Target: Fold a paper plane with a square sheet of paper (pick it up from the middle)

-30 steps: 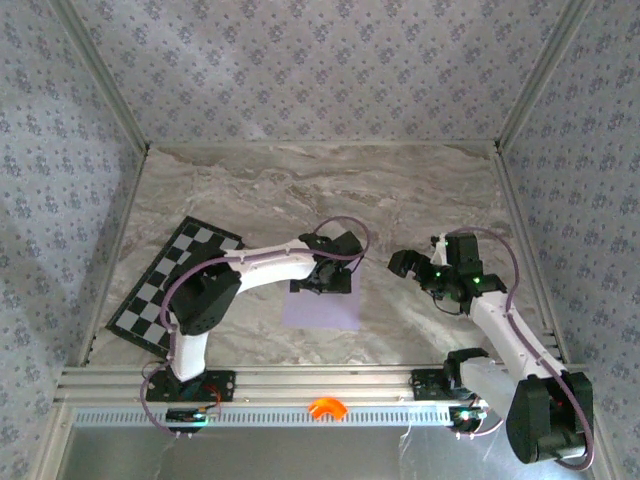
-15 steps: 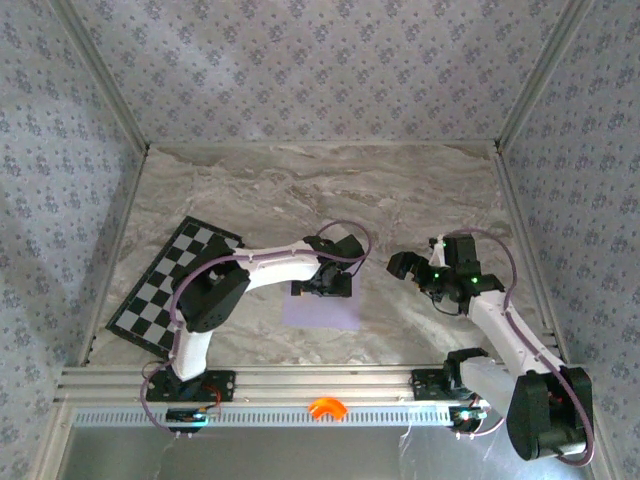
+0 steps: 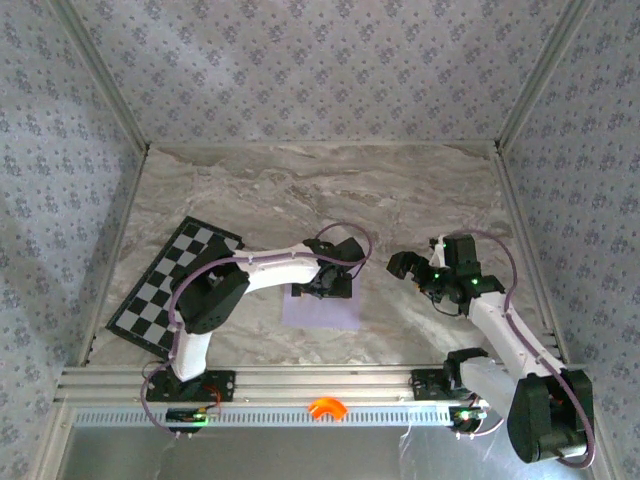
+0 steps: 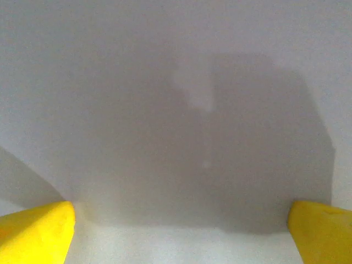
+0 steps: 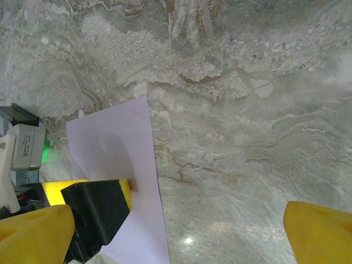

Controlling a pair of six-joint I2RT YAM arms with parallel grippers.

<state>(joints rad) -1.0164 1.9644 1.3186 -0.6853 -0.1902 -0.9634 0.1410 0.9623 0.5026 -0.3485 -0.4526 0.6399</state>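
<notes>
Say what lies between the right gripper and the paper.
Just bare marble table separates the right gripper from the paper, as the top view shows.

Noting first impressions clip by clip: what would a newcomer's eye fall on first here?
The lilac square sheet of paper lies flat on the marble table near its front edge, with the left arm's fingers spread wide, low over its far part. Next come the black-and-white checkerboard at the left and the right arm's fingers, also open, over marble right of the sheet.
</notes>
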